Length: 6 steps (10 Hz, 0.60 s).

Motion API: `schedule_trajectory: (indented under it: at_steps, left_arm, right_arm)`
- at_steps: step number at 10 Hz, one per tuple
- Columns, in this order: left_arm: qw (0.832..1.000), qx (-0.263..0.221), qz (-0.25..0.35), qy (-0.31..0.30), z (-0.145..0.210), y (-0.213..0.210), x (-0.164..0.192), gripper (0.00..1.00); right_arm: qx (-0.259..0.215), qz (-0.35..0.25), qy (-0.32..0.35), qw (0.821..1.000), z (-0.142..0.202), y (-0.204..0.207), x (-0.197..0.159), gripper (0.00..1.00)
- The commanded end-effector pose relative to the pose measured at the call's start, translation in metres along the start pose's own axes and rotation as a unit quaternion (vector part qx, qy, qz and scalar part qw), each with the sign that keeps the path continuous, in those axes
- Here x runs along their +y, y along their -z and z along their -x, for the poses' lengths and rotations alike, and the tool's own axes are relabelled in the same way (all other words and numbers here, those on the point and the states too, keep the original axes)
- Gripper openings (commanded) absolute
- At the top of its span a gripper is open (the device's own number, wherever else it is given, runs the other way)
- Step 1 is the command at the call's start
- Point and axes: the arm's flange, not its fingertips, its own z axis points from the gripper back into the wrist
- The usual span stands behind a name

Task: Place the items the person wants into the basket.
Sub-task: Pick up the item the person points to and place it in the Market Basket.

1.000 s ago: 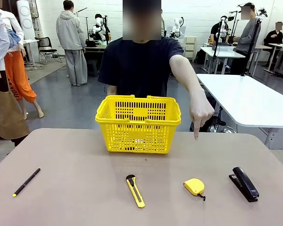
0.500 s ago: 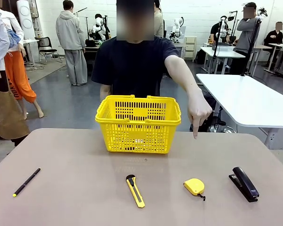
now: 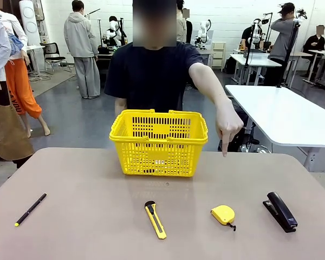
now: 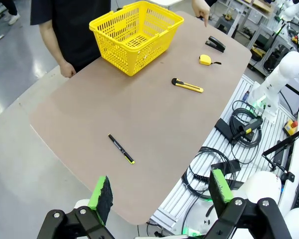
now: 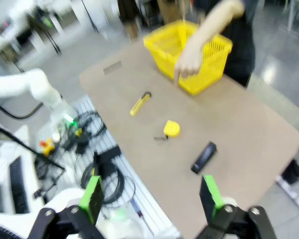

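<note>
A tan table [image 3: 86, 184] is seen from the robot's side. A yellow basket [image 3: 158, 142] stands at the middle of the far edge and looks empty. Behind it a person holds a hand [image 3: 228, 125] over the far edge, just right of the basket, index finger pointing down. Along the near edge, from left to right, lie a pen [image 3: 30, 209], a knife [image 3: 155, 219], a tape measure [image 3: 223, 214] and a stapler [image 3: 280, 211]. The finger lines up with the tape measure, so that is probably the item wanted. The left gripper [image 4: 161, 188] and right gripper [image 5: 150, 194] hang high, back from the table, fingers spread wide, holding nothing. The step in hand appears to be the right arm setting out toward the item. Next, the right arm would need to descend, straddle the tape measure's rounded body and close.
</note>
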Motion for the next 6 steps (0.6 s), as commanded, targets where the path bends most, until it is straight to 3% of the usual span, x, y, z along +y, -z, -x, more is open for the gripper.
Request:
schedule_trajectory:
  at_steps: [1,4,6]
  left_arm:
    - [1.000,-0.007,0.004,0.009,0.000,-0.001,-0.001,1.00]
    - [1.000,-0.007,0.004,0.009,0.000,-0.001,-0.001,1.00]
    - [1.000,-0.007,0.004,0.009,0.000,-0.001,-0.001,1.00]
  right_arm:
    - [0.143,0.003,0.042,0.989,-0.067,0.079,0.017,1.00]
    - [0.233,0.062,0.118,0.963,-0.103,0.186,0.028,1.00]
    - [0.285,0.112,0.152,0.940,-0.089,0.248,0.027,1.00]
